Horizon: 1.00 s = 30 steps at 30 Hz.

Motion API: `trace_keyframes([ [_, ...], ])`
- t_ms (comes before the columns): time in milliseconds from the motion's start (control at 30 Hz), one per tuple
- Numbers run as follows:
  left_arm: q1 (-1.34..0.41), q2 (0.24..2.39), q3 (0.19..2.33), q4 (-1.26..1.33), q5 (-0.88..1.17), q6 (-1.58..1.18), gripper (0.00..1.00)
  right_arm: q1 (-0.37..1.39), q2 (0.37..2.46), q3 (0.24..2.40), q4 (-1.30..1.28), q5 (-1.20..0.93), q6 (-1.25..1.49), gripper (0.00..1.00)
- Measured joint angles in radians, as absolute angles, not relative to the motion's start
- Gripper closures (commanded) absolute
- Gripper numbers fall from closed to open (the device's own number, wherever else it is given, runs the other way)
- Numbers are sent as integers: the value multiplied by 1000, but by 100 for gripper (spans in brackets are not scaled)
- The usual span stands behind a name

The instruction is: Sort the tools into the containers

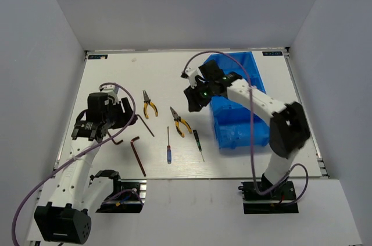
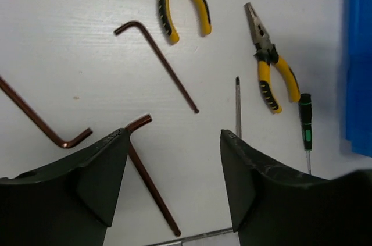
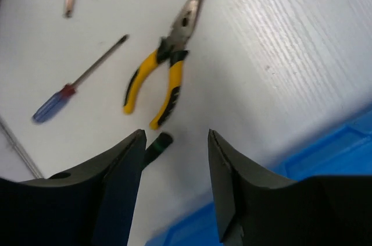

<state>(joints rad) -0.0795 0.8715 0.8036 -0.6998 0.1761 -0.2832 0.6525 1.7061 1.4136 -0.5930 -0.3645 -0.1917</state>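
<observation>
Two yellow-black pliers (image 1: 149, 105) (image 1: 181, 121), a blue-red screwdriver (image 1: 168, 147), a black-green screwdriver (image 1: 199, 144) and three dark hex keys (image 1: 146, 125) (image 1: 139, 156) (image 1: 116, 139) lie on the white table. The blue bin (image 1: 241, 103) stands at the right. My left gripper (image 1: 96, 132) is open and empty above the left hex keys; in its wrist view (image 2: 174, 135) one hex key (image 2: 148, 176) lies by the left finger. My right gripper (image 1: 193, 102) is open and empty beside the bin's left wall, above a pliers (image 3: 165, 66) and the black-green handle (image 3: 158, 144).
The table (image 1: 244, 161) is boxed in by grey walls at the back and both sides. Its front edge runs just ahead of the arm bases. Purple cables loop off both arms. The bin's blue wall shows in the left wrist view (image 2: 357, 60) and in the right wrist view (image 3: 325, 153).
</observation>
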Motion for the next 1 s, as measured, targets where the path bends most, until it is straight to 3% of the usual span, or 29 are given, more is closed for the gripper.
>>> trace_keyframes([
  [100, -80, 860, 817, -760, 149, -313, 25, 655, 1856, 1470, -554, -299, -162, 54],
  [300, -80, 818, 861, -814, 133, -366, 24, 662, 1984, 1471, -558, -230, -137, 51],
  [933, -80, 864, 882, -807, 151, -376, 24, 848, 2053, 1475, -500, -49, -120, 49],
  [1000, -80, 864, 882, -805, 156, -374, 24, 856, 2062, 1481, -493, -9, -115, 55],
])
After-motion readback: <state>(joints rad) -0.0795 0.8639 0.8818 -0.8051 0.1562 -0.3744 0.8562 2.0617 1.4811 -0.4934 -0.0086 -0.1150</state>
